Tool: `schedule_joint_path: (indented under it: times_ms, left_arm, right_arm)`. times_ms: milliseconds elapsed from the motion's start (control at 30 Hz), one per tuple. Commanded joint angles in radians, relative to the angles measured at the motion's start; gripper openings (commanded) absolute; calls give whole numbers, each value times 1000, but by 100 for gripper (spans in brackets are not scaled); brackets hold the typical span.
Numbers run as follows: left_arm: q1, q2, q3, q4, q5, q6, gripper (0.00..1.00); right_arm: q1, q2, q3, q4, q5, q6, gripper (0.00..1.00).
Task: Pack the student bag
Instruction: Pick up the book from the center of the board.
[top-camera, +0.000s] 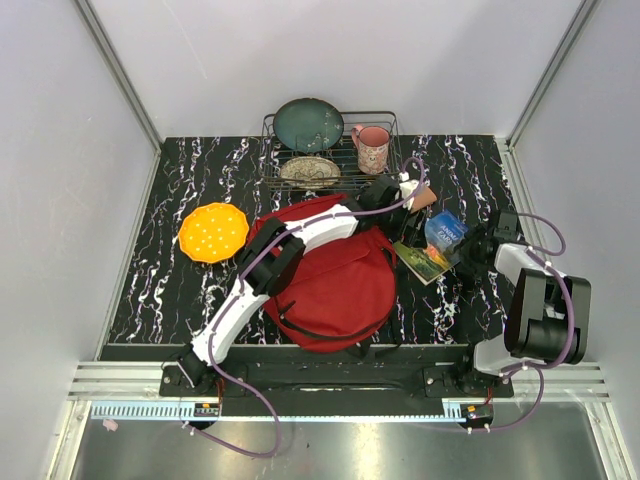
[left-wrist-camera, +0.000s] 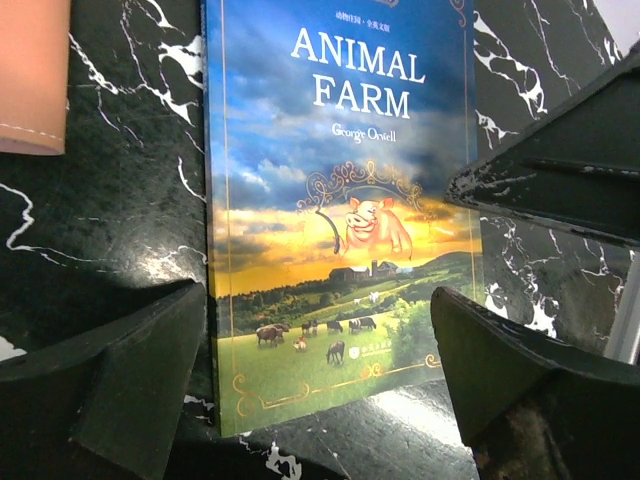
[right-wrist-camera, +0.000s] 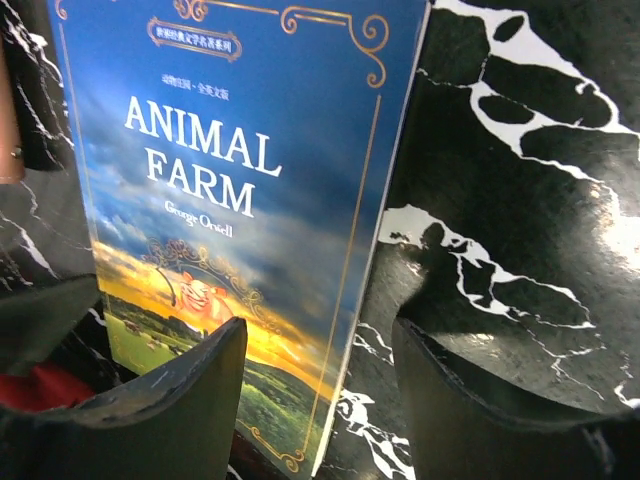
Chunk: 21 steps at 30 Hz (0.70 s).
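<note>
The red student bag lies flat at the table's near middle; a strip of it shows at the lower left of the right wrist view. An "Animal Farm" book lies on the black marble table just right of the bag. My left arm reaches over the bag. My left gripper is open above the book's green lower end, one finger on each side. My right gripper is open at the book's right edge, with one finger over the cover and one over the table.
A wire rack at the back holds a green plate, a patterned plate and a pink mug. An orange plate lies left of the bag. A peach-brown item lies just beyond the book.
</note>
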Motion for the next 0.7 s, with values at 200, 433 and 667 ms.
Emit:
schedule_joint_path:
  times_ms: [200, 433, 667]
  left_arm:
    - [4, 42, 42, -28, 174, -50, 99]
    - [-12, 38, 25, 33, 327, -92, 78]
    - [-19, -18, -24, 130, 379, -142, 54]
  right_arm:
    - [3, 63, -87, 204, -109, 111, 64]
    - [3, 77, -110, 266, -161, 124, 58]
    - [3, 33, -142, 338, -219, 131, 51]
